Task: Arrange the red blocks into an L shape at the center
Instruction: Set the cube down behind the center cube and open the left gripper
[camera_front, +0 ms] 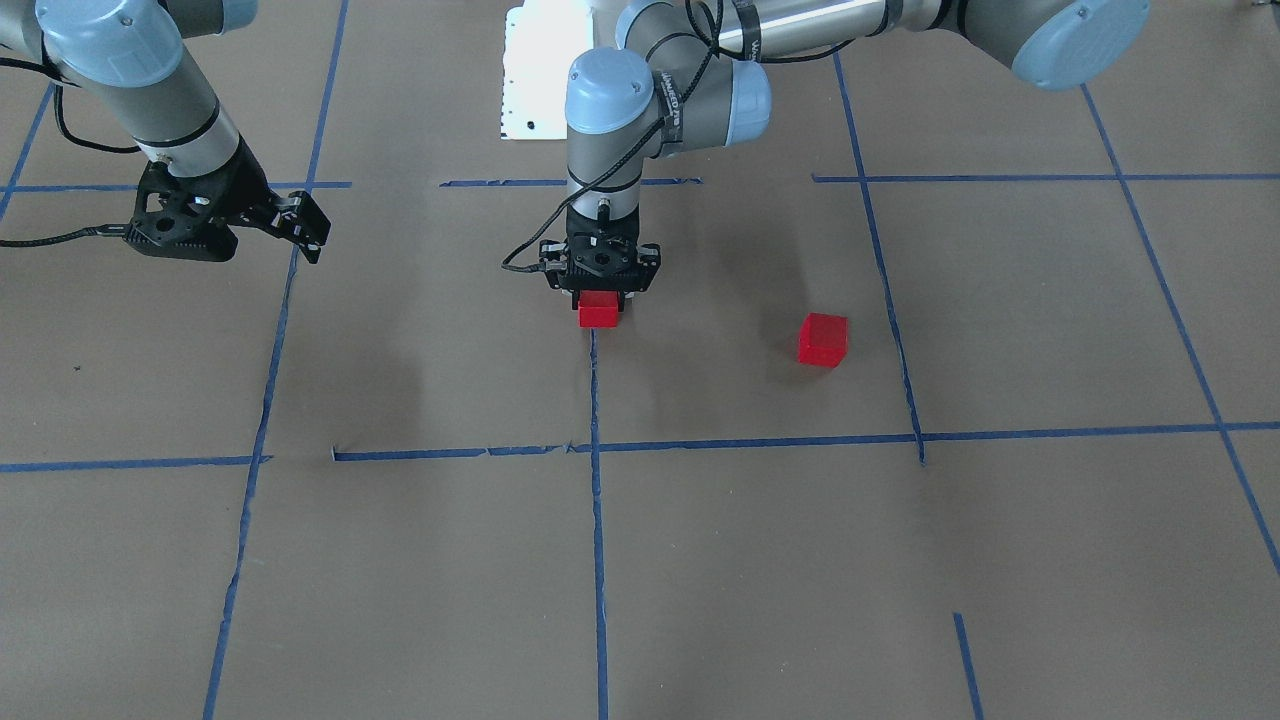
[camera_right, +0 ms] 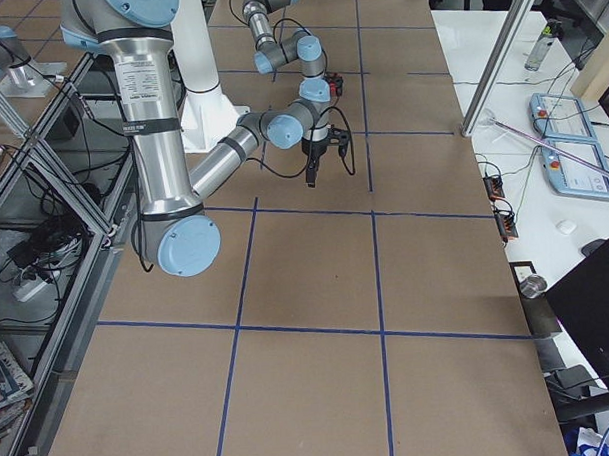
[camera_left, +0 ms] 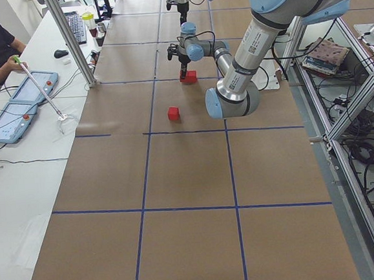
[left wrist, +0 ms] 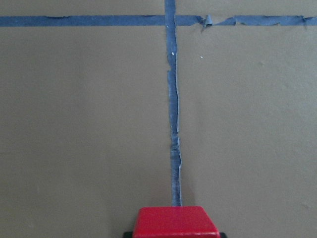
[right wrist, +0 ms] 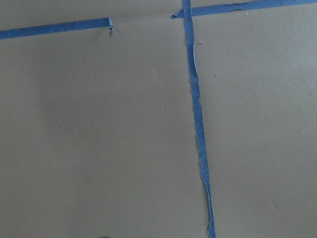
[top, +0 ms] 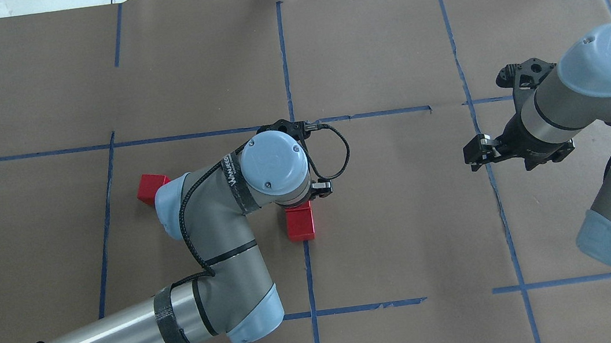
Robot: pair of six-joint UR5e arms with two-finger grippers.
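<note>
Left end effector (camera_front: 600, 292): pinching a red block (camera_front: 599, 312) at centre (camera_front: 650, 385), on blue tape line (camera_front: 596, 400). Right end effector (camera_front: 305, 228): spread, well apart. Second red block (camera_front: 822, 340): loose nearby.

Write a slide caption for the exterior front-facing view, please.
Left gripper holds red block on the center line; second block lies aside.

One block (camera_front: 598, 310) on the center tape line (camera_front: 596, 400), directly under the left claw (camera_front: 600, 293); second block (camera_front: 822, 340) well apart on robot's left.

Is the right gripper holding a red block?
No, the right gripper hangs empty over bare paper; the block at center sits in the left gripper.
</note>
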